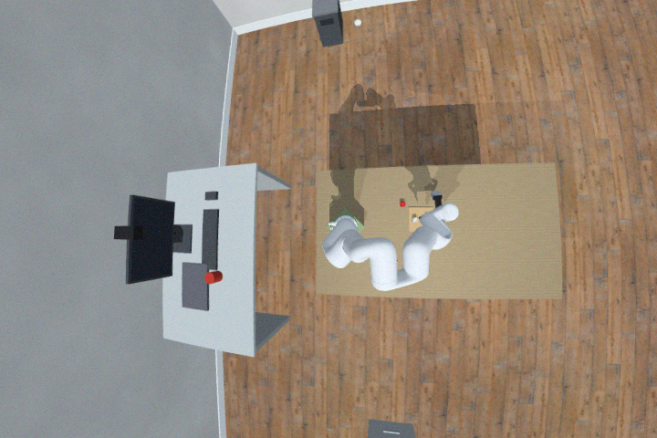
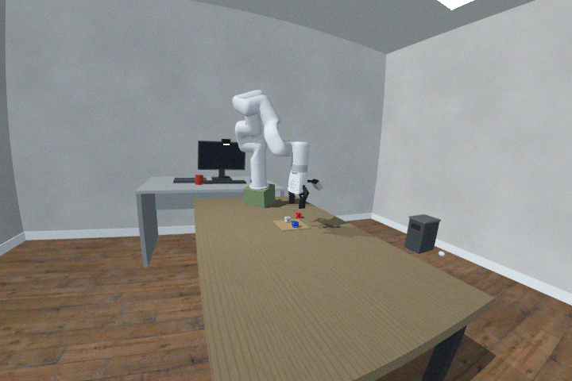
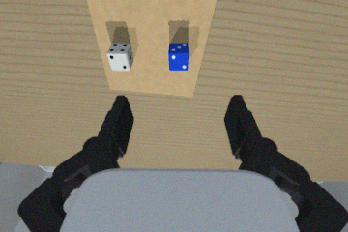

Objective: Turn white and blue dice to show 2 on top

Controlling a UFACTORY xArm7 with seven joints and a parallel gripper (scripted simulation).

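Observation:
The white die [image 3: 120,58] [image 2: 287,219] [image 1: 414,219] and the blue die [image 3: 179,58] [image 2: 295,224] lie flat and apart on the small tan mat [image 3: 153,82] [image 2: 280,225] [image 1: 415,210]. In the wrist view each shows a large face with two pips and a narrower face with more pips behind it. I cannot tell which of the two faces is on top. The red die [image 2: 298,215] [image 1: 401,203] lies on the table just off the mat. My gripper [image 3: 178,106] [image 2: 296,204] [image 1: 436,196] is open and empty. It hangs above the table beside the mat's edge, clear of the dice.
The arm's green base block [image 2: 259,196] stands at the table's far end. A grey desk [image 2: 160,185] with a monitor [image 2: 221,155] and a red cup [image 2: 199,179] stands behind it. A dark bin [image 2: 422,232] stands by the right wall.

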